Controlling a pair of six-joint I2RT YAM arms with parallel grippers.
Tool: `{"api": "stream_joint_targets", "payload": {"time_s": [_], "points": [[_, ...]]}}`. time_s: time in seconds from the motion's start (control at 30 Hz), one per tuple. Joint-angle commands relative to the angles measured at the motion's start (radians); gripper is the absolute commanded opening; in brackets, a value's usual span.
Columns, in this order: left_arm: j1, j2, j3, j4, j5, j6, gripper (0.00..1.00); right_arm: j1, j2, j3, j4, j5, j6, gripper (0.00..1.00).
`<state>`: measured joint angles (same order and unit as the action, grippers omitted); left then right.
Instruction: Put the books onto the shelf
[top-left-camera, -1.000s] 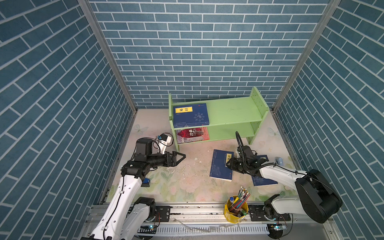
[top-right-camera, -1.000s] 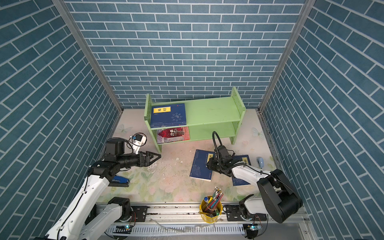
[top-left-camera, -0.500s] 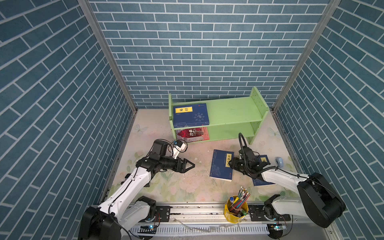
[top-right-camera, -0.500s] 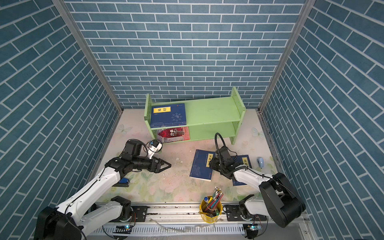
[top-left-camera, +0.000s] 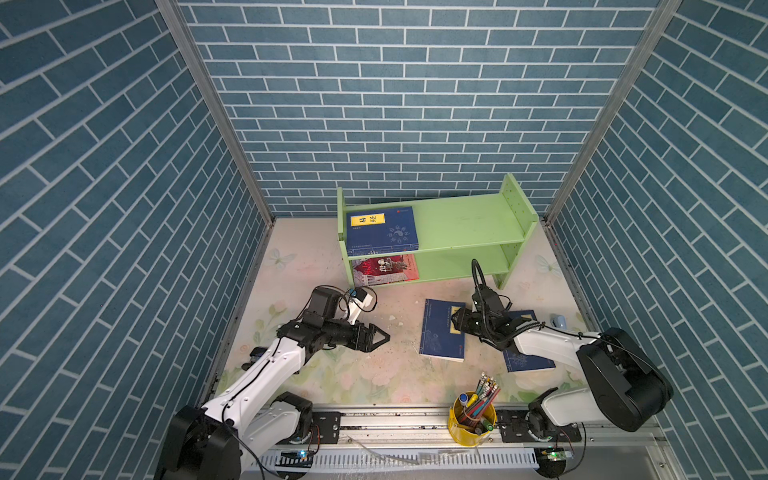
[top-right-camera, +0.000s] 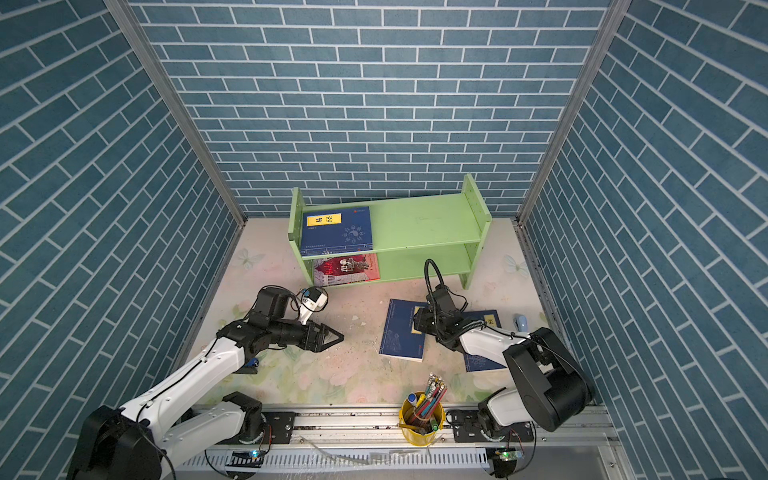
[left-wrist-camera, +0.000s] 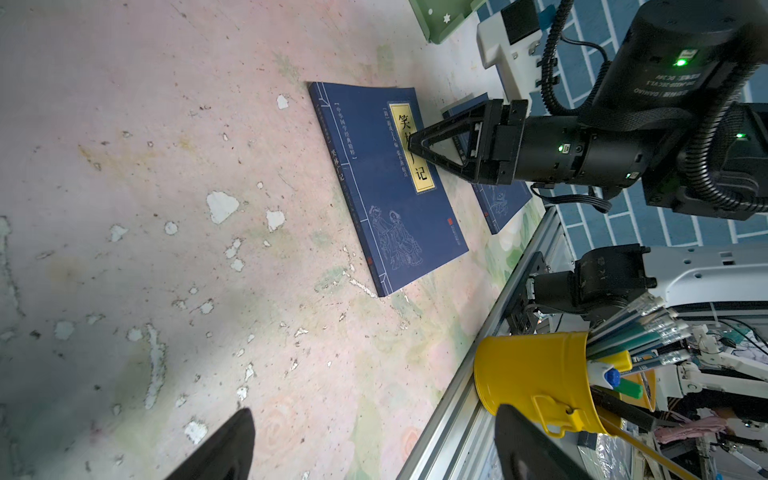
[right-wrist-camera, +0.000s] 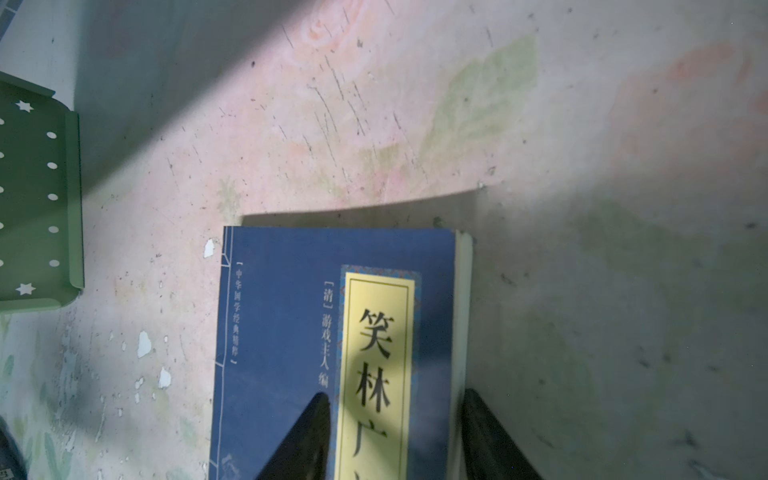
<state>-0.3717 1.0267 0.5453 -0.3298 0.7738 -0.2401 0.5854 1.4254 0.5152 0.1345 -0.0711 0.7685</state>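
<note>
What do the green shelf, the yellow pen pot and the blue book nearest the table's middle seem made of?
Shelf: probably painted wood or board, matte light green, with peg holes in its side panels.
Pen pot: likely painted metal, glossy yellow, with a small handle.
Book: paper, with a thin matte navy cover and pale page edges.

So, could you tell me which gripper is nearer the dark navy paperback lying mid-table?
Right. The right gripper straddles the page edge of the navy paperback, one finger over its cover; the left gripper hangs open over bare tabletop, well apart on the spine side.
</note>
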Motion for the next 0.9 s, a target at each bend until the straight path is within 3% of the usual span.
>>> {"api": "stream_joint_targets", "payload": {"time_s": [0.0, 0.4, 0.87], "points": [[-0.005, -0.006, -0.02, 0.036, -0.017, -0.01, 0.92, 0.028, 0.027, 0.018, -0.037, -0.045, -0.034, 0.52], [-0.005, 0.009, -0.031, 0.042, -0.096, -0.021, 0.92, 0.137, 0.105, 0.08, -0.029, -0.064, -0.006, 0.51], [-0.004, 0.081, -0.039, 0.031, -0.115, -0.033, 0.92, 0.297, 0.186, 0.211, -0.092, -0.135, 0.059, 0.49]]}}
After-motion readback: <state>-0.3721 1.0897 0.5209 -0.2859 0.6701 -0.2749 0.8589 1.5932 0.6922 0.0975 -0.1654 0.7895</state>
